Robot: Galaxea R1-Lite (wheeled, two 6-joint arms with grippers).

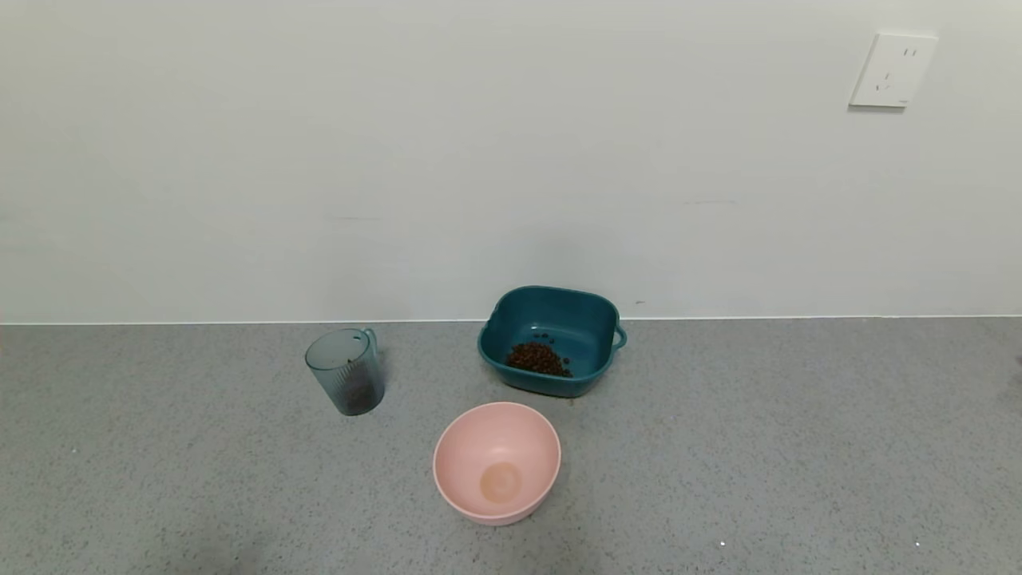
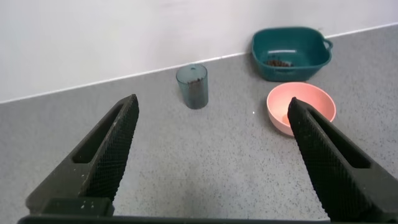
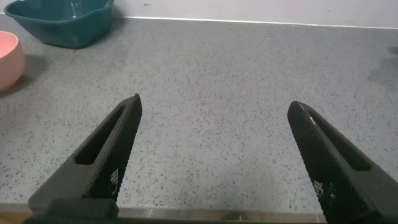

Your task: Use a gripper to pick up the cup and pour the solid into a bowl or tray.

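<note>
Grey speckled countertop point(image 1: 718, 447) runs up to a white wall with a socket point(image 1: 892, 69); on it the cup point(image 1: 346, 371) stands upright near the wall, apart from the teal basin point(image 1: 551, 315), which holds the pellets point(image 1: 539, 358) (a few dark bits also show low in the cup). A pink bowl point(image 1: 497, 461) sits just in front of the basin. Both the left gripper point(image 2: 211, 124) and right gripper point(image 3: 214, 124) hang above bare counter, fingers spread wide, holding nothing.
</note>
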